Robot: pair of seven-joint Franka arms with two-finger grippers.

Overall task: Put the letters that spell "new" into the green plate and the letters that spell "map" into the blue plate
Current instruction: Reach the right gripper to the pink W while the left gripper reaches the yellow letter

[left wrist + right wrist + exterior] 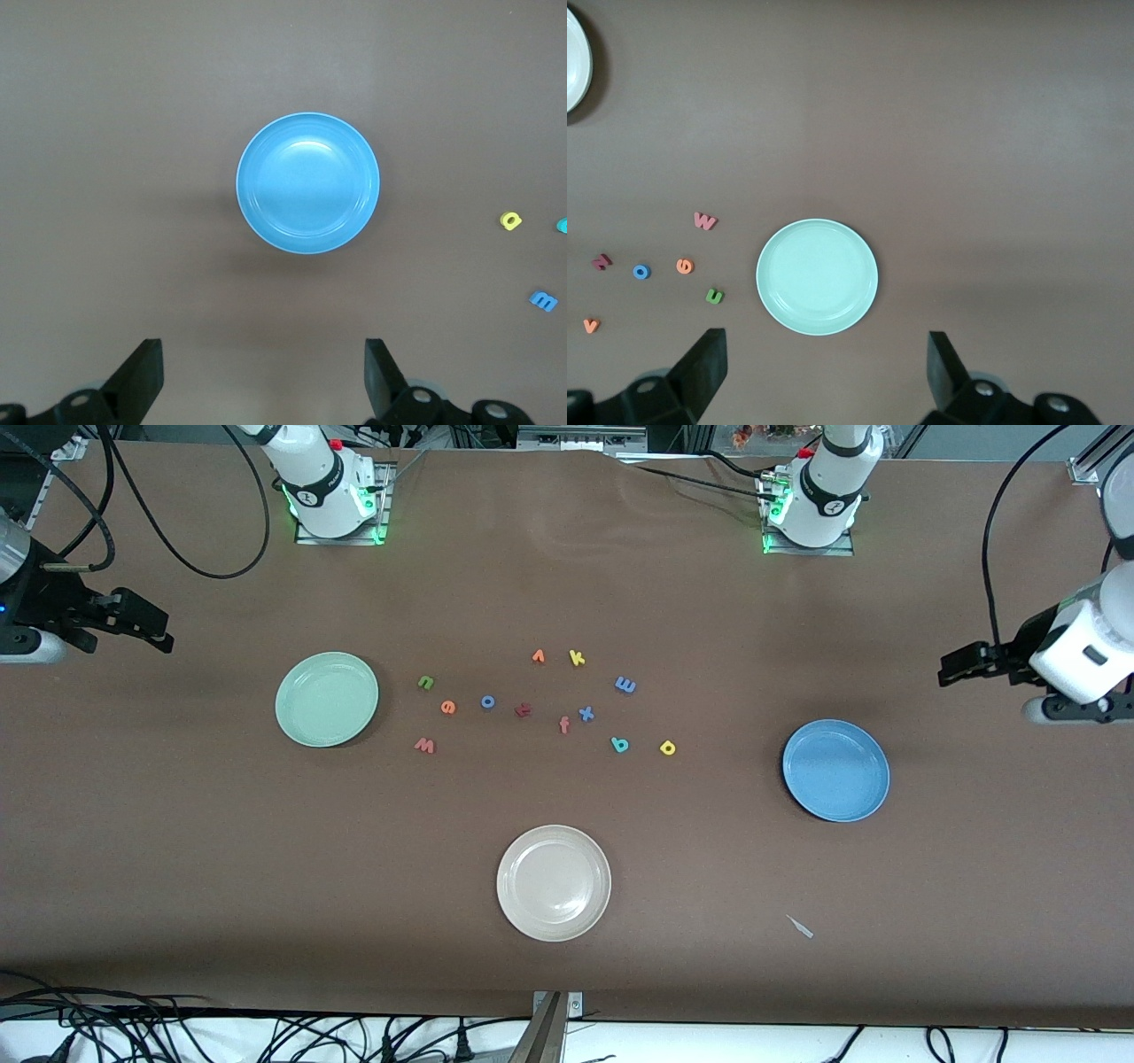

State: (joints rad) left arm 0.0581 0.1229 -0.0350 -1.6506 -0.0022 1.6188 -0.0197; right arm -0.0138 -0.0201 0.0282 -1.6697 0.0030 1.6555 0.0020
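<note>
The green plate (328, 699) (817, 276) lies empty toward the right arm's end of the table. Beside it lie the green n (426, 682) (715, 296), the orange e (448, 708) (685, 265) and the salmon w (425, 745) (705, 220). The blue plate (835, 771) (307, 182), also empty, lies toward the left arm's end. The periwinkle m (625, 685) (543, 301), teal p (620, 744) and yellow a (668, 748) (511, 220) lie mid-table. My right gripper (151, 627) (827, 372) hangs open over bare table past the green plate. My left gripper (961, 666) (262, 372) hangs open over bare table past the blue plate.
A beige plate (554, 883) lies nearest the front camera. Among the letters also lie an orange v (539, 657), yellow k (577, 658), blue o (488, 701), blue x (586, 713), salmon f (564, 725) and a dark red letter (524, 709). A small white scrap (800, 926) lies nearer the camera than the blue plate.
</note>
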